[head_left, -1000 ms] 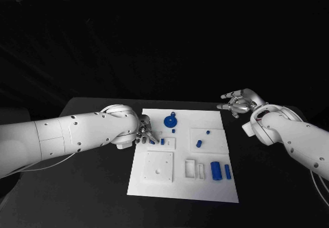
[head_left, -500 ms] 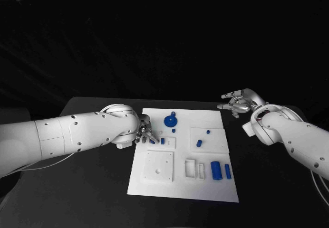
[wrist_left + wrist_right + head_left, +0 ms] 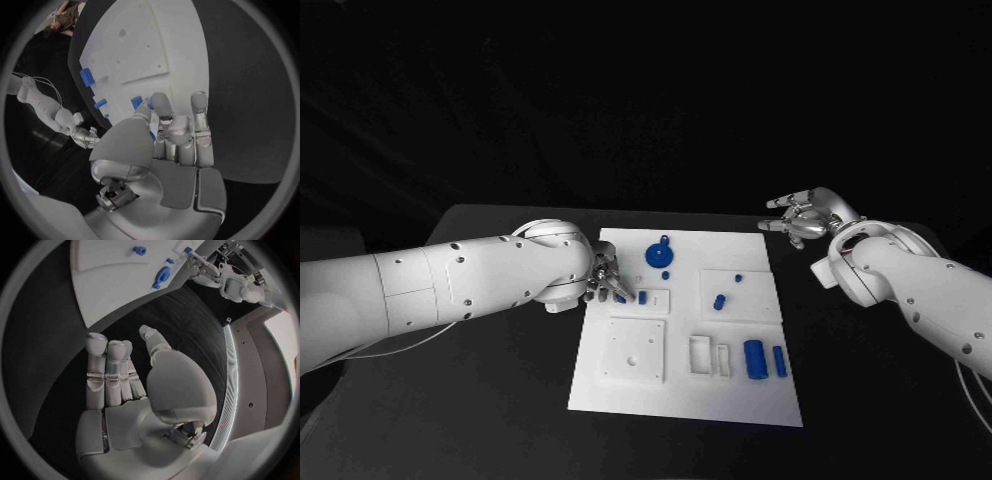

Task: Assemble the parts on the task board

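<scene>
A black desk (image 3: 488, 400) sits in a dark room, with the white task board (image 3: 687, 400) lying lengthwise down its middle, away from the robot.

Nearest on the board, at the right of its near half, two blue cylinders (image 3: 753, 358) lie side by side with their long axes running away from the robot, just beside two narrow white slots (image 3: 698, 354). To their left is a raised white square plate (image 3: 633, 349). Further up, right of centre, a small blue peg (image 3: 718, 300) rests on a second white plate, a smaller blue bit beyond it.

The left hand (image 3: 606, 280) hangs over the board's left edge at mid-length. Its fingers (image 3: 200, 107) are held close together and pointed down at a short blue part (image 3: 642, 297) that lies just off their tips, toward the board's centre. I cannot tell whether they touch it; another small blue part looks pinched between thumb and forefinger. This hand is plainly the nearer one to that part, and I judge the next move calls for a small reach inward.

Beyond it, near the far end, lies a round blue wheel-like part (image 3: 656, 254).

The right hand (image 3: 798, 218) hovers off the board's far right corner, well apart from every part, fingers loosely spread and holding nothing. Bare desk on both sides leaves ample room.
</scene>
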Controlling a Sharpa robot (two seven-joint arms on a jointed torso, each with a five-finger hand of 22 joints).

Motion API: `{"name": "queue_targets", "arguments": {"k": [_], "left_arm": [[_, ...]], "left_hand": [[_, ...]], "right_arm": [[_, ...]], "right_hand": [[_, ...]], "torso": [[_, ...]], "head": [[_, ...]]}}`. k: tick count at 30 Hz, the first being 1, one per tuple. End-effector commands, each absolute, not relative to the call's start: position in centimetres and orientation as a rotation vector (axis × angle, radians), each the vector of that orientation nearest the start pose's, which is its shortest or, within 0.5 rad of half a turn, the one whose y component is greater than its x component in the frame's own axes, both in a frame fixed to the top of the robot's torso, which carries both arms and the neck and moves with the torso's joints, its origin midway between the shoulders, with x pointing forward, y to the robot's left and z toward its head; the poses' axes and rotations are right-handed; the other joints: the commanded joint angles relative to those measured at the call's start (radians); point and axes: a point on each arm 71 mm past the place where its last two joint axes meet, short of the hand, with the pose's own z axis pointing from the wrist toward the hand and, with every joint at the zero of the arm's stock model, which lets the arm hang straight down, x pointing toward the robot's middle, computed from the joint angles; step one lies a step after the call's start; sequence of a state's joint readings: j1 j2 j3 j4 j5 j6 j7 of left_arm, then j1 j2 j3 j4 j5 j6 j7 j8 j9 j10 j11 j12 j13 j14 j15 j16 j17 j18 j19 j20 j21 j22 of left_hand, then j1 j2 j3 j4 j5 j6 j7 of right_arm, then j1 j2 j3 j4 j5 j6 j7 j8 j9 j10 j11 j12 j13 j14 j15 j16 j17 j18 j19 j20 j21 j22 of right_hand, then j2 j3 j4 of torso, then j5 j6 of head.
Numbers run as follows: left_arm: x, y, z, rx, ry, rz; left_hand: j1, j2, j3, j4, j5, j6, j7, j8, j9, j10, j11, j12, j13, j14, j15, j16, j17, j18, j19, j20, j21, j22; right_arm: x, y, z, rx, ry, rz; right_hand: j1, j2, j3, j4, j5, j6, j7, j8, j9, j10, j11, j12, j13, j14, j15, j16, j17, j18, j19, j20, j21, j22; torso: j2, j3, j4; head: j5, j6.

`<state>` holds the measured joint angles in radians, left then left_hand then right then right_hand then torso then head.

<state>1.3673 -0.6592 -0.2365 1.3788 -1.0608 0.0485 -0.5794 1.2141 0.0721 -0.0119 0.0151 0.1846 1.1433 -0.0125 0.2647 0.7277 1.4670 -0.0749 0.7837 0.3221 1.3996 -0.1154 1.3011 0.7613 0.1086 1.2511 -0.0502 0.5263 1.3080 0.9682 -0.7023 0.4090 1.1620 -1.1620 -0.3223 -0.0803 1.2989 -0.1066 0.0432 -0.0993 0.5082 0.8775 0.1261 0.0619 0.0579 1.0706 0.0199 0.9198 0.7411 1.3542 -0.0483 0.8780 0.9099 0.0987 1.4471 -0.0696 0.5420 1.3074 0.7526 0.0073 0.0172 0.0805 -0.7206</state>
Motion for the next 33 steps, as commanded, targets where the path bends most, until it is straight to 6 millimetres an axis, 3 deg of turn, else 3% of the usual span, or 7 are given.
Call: {"name": "queue_targets", "arguments": {"k": [1,24,30,33], "left_arm": [[50.66,18.28,-22.36,-0.106,2.299,-0.219],[50.91,18.51,-22.35,-0.112,2.294,-0.210],[50.88,18.36,-22.36,-0.114,2.297,-0.216],[50.87,18.30,-22.36,-0.114,2.297,-0.218]], "left_hand": [[0.005,-0.006,0.002,0.005,-0.004,0.002,-0.008,-0.005,0.000,0.045,-0.007,0.005,-0.002,0.007,-0.001,-0.006,0.001,0.004,0.003,-0.002,0.004,0.017],[0.003,-0.014,-0.001,0.010,-0.005,0.004,-0.008,-0.005,0.000,0.045,-0.007,0.007,-0.003,0.008,-0.001,-0.006,0.003,0.003,0.004,-0.003,0.004,0.017],[-0.026,-0.049,-0.001,0.044,-0.004,0.009,-0.008,-0.004,0.002,0.045,-0.008,0.008,0.000,0.010,-0.002,-0.007,0.004,0.001,0.006,-0.005,0.004,0.017],[-0.043,-0.087,0.030,0.077,-0.003,0.013,-0.007,-0.003,0.005,0.045,-0.008,0.008,0.003,0.011,-0.002,-0.007,0.005,-0.001,0.007,-0.008,0.004,0.017]], "right_arm": [[55.30,-27.34,-18.95,0.543,1.546,0.720],[55.30,-27.33,-19.04,0.544,1.547,0.720],[55.29,-27.33,-19.05,0.544,1.548,0.720],[55.29,-27.36,-19.05,0.544,1.548,0.720]], "right_hand": [[-0.008,0.001,0.000,0.000,0.005,-0.003,0.001,-0.005,-0.001,-0.003,-0.002,0.003,0.002,-0.005,-0.004,-0.002,-0.001,0.012,0.005,-0.001,-0.002,0.056],[-0.008,0.001,0.000,0.000,0.005,-0.003,0.001,-0.005,-0.001,-0.003,-0.002,0.003,0.002,-0.005,-0.004,-0.002,-0.001,0.012,0.005,-0.001,-0.002,0.056],[-0.009,0.001,-0.003,0.002,0.006,-0.004,0.001,-0.005,-0.001,-0.002,-0.002,0.002,0.001,-0.005,-0.004,-0.003,-0.002,0.012,0.006,-0.001,-0.004,0.056],[-0.009,0.001,-0.003,0.002,0.006,-0.004,0.001,-0.005,-0.001,-0.002,-0.002,0.002,0.001,-0.005,-0.004,-0.003,-0.002,0.012,0.006,-0.001,-0.004,0.056]], "torso": [[0.000,0.0000,0.0008],[0.000,-0.0008,0.0008],[0.000,-0.0001,0.0004],[0.000,0.0002,0.0002]], "head": [[-0.001,-0.001],[-0.002,-0.001],[-0.002,-0.002],[-0.002,-0.003]]}}
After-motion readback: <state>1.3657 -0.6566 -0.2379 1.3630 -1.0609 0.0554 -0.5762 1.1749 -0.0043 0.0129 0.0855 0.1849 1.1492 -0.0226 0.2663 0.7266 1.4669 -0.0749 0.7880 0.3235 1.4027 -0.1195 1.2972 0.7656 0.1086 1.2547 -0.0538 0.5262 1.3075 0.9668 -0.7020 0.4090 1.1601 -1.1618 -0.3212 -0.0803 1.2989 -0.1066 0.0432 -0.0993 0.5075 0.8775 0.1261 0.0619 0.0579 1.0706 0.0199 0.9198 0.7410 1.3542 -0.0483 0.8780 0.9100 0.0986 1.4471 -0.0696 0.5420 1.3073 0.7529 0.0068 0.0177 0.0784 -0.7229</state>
